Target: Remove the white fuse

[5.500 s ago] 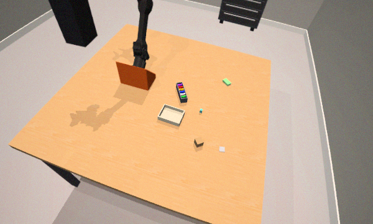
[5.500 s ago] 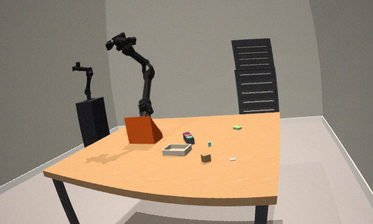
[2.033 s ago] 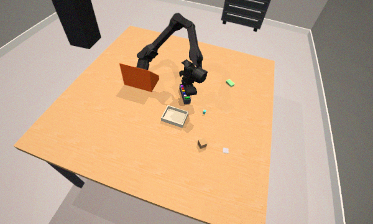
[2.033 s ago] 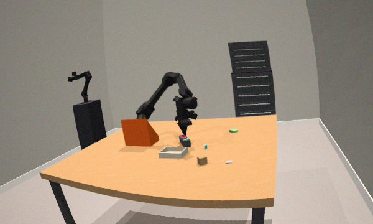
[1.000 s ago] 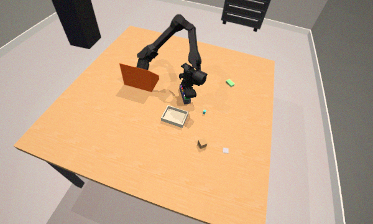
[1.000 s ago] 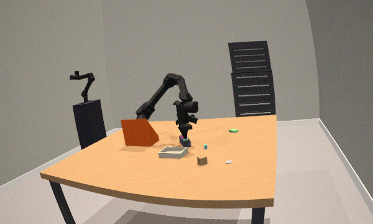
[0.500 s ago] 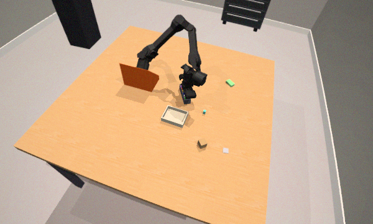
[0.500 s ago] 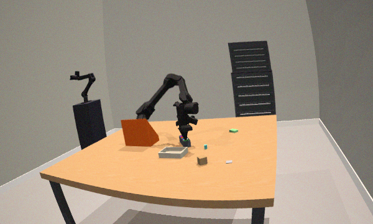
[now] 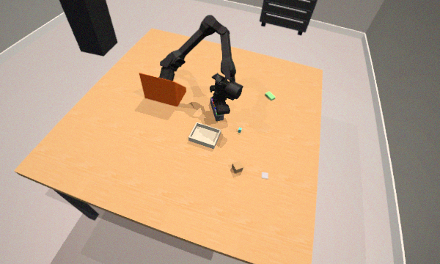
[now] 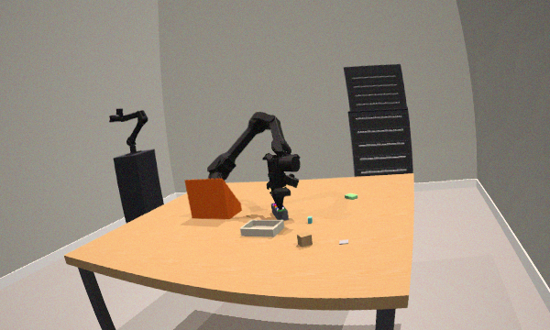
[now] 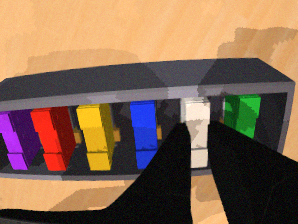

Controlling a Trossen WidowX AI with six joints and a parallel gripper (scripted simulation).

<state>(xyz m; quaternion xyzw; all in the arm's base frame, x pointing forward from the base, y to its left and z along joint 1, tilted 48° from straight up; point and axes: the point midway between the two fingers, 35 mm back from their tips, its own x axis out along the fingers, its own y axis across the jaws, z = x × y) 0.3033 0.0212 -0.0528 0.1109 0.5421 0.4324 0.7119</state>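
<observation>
The dark fuse block (image 11: 180,75) (image 9: 219,118) (image 10: 281,215) stands on the table. The white fuse (image 11: 198,109) is upright in its row, between the blue fuse (image 11: 143,120) and the green fuse (image 11: 245,111). My gripper (image 11: 195,132) (image 10: 280,207) points down over the block and is shut on the white fuse, one finger on each side. The right finger is close to the green fuse; whether they touch cannot be told. The fuse's lower end is visible. The tray (image 9: 202,143) (image 10: 258,232) is empty, just in front of the block.
Yellow (image 11: 92,122), red (image 11: 47,125) and purple (image 11: 16,137) fuses fill the block's left part. An orange box (image 9: 159,89) (image 10: 211,199) stands left, near the arm's base. A teal piece (image 9: 240,130), a brown block (image 9: 237,168), a white square (image 9: 265,175) and a green piece (image 9: 270,95) lie about.
</observation>
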